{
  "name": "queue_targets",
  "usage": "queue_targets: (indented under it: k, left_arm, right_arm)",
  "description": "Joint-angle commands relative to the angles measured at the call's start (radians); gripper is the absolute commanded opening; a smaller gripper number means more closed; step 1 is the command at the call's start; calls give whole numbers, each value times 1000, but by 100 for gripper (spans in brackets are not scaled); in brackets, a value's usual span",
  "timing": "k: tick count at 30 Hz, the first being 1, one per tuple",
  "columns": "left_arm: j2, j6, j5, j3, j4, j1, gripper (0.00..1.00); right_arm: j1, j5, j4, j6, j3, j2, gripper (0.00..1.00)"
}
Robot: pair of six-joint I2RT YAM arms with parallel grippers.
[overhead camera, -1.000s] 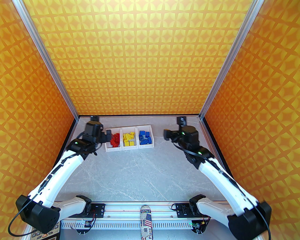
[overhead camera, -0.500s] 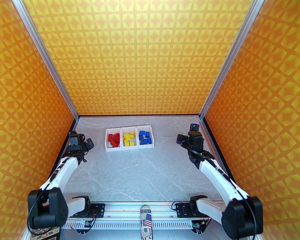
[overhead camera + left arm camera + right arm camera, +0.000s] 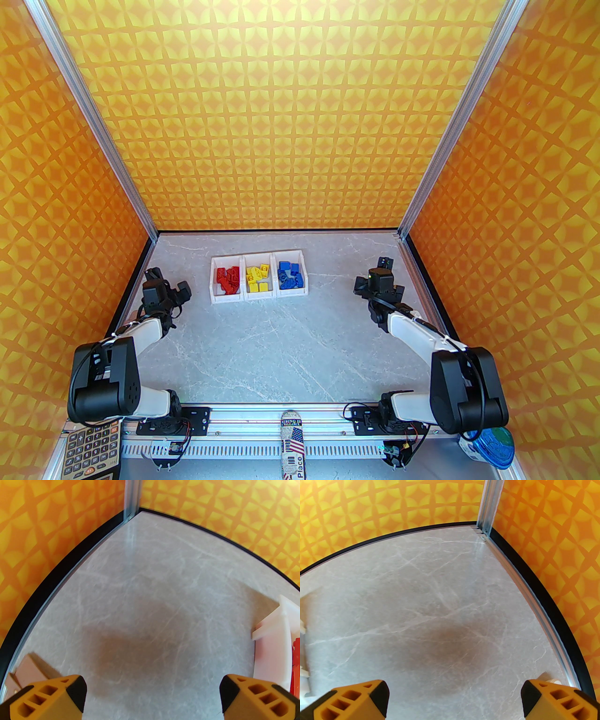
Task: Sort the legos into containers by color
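Now left claw point(image 3: 152, 691) and right claw point(image 3: 454, 691) gape, both arms point(image 3: 140, 333) sharply bent.

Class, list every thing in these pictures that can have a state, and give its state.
Left gripper: open, holding nothing.
Right gripper: open, holding nothing.
Red legos: all in the left container.
Yellow legos: all in the middle container.
Blue legos: all in the right container.
Containers: upright, open-topped, each holding one colour.

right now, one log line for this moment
containers: red legos left, yellow legos middle, blue legos right | left fingers: open, empty, over table | right fingers: open, empty, over table | sort: looks done
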Motion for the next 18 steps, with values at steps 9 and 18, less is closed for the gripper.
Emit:
queue_targets:
  k: [9, 18]
  left_arm:
    - [-3, 140, 238, -146, 385, -1, 99]
    - [33, 225, 266, -226, 569, -64, 99]
  right_arm:
    - [-28, -14, 282, -70, -112, 21, 99]
    - [-30, -166, 529, -107, -217, 34, 98]
